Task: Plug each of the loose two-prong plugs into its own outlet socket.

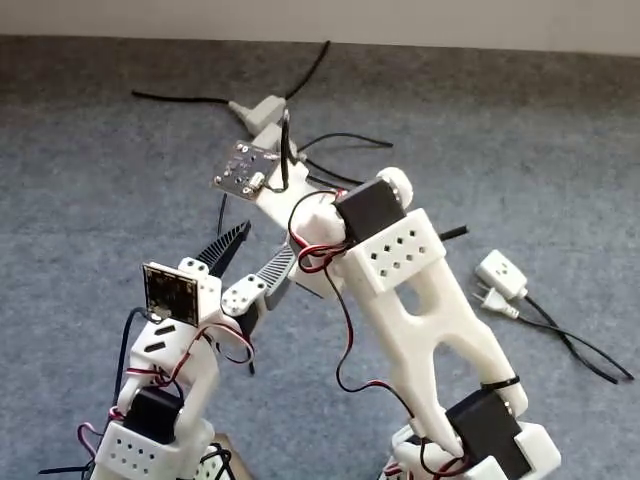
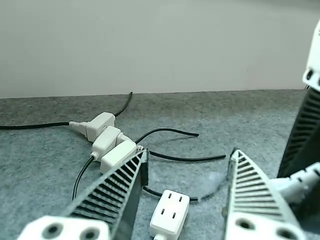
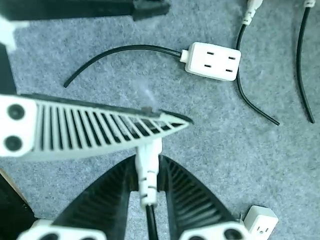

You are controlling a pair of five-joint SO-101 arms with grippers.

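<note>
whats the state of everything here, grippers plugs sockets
held plug: clamped, not plugged in
right gripper: shut on held plug
left gripper: open, empty
double socket: all slots empty
loose plug: lying free, unplugged
side socket: nothing plugged in
far chain: white pieces look joined together

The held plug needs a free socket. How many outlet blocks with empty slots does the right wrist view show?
2. One outlet, at a black cord's end, lies beyond the right gripper, which holds the plug; another sits near its base. More may be hidden.
</note>
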